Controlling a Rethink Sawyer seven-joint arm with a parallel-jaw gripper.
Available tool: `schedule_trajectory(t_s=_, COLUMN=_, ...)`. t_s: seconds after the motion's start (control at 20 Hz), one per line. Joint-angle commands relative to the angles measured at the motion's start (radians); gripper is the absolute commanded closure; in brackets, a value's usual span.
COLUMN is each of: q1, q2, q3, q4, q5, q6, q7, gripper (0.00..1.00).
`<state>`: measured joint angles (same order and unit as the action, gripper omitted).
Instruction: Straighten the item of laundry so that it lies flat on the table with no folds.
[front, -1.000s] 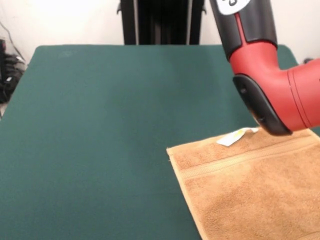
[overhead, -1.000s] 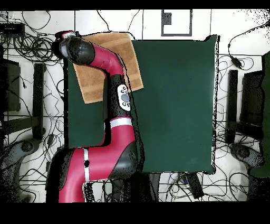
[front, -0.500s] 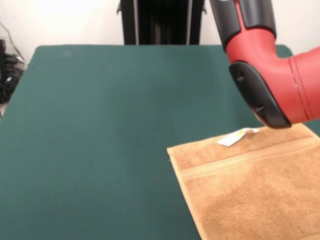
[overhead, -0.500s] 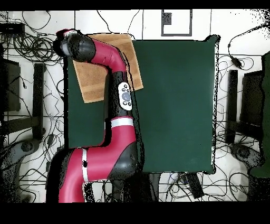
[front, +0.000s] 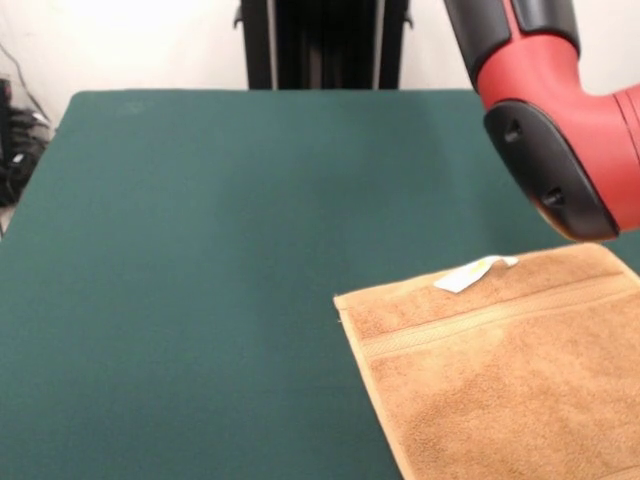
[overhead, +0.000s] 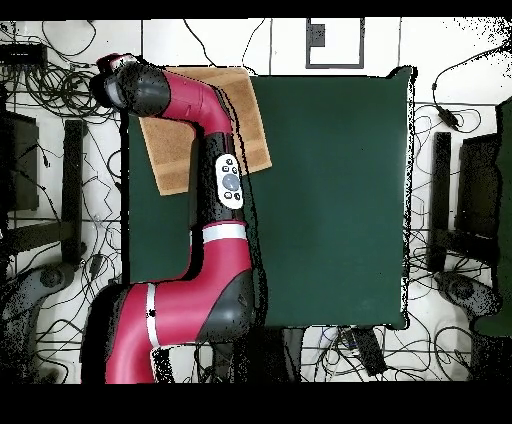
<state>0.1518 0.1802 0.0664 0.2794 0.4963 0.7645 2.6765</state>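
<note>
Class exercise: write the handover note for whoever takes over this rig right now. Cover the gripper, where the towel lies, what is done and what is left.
Gripper: hidden in both views; only the red and black arm shows, above the towel's edge.
Tan-orange terry towel: spread at one corner of the dark green felt table, white label on its far hem. The overhead view suggests that it reaches the table's edge.
Done: the visible part lies flat, no folds seen.
Left: check the part under the arm and out of the front view.

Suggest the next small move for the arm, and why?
Probably lift the arm clear and stop. The towel looks flat on the table, with no folds in its visible part, though it overhangs the table's corner in the overhead view.
</note>
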Motion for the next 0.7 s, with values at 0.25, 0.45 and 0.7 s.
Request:
schedule_trajectory(t_s=0.25, q1=0.012, q2=0.005, q3=0.003, q4=0.048, q5=0.035, q6=0.134, q7=0.182, gripper=0.00)
schedule_trajectory(t_s=0.45, q1=0.010, q2=0.005, q3=0.005, q4=0.057, q5=0.031, q6=0.132, q7=0.176, gripper=0.00)
schedule_trajectory(t_s=0.7, q1=0.004, q2=0.007, q3=-0.001, q4=0.052, q5=0.029, q6=0.155, q7=0.166, gripper=0.00)
